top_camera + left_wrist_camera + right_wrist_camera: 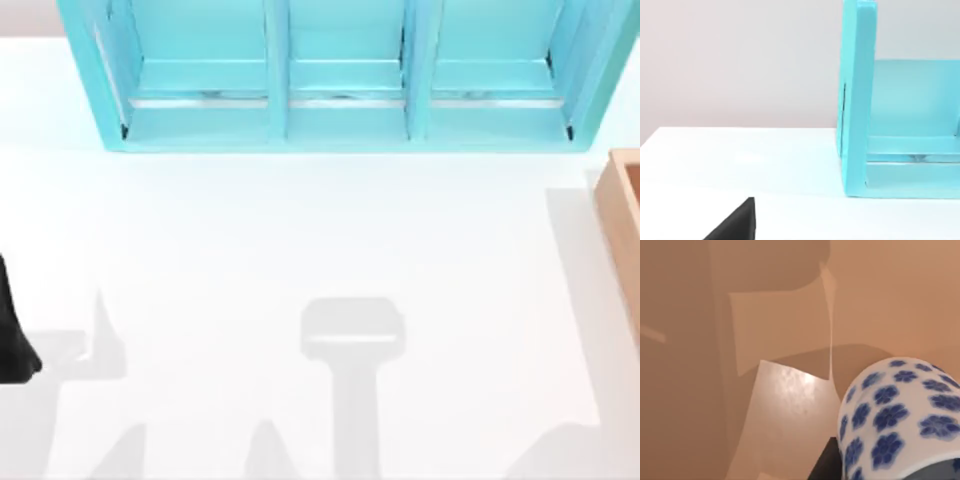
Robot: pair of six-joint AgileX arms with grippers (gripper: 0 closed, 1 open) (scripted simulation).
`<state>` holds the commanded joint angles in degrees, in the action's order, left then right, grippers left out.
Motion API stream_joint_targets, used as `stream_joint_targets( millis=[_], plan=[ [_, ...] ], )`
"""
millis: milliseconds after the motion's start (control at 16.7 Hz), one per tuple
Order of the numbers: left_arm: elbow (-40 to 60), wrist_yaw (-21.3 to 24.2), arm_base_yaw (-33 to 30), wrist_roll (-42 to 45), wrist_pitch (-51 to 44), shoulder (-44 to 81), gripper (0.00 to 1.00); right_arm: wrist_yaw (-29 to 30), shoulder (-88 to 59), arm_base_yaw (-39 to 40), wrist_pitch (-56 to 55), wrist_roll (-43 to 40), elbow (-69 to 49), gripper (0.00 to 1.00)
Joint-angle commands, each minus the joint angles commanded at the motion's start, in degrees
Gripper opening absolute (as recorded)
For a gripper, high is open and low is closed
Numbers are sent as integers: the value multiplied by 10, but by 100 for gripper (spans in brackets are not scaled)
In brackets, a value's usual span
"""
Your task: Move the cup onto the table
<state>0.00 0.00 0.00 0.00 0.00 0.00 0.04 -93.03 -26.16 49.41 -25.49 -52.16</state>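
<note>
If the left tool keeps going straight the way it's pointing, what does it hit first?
Probably the light-blue shelf cabinet: in the left wrist view its side panel stands just off the line ahead, with bare table in between. The tool might pass beside it; depth is unclear.

Top view looks down on table (300,250) and shelf cabinet (340,110); left wrist shares both; right wrist seemingly inside box.
</note>
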Motion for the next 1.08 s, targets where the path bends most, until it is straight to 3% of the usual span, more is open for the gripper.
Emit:
stream_joint_targets(
  millis=[420,900,1080],
  plan=[
    [0,0,0,0,0,0,100,0,7,9,9,10,-9,0],
    [0,0,0,0,0,0,100,0,92,193,215,192,-106,0],
    [0,0,0,0,0,0,100,0,115,220,242,219,-128,0]
  ],
)
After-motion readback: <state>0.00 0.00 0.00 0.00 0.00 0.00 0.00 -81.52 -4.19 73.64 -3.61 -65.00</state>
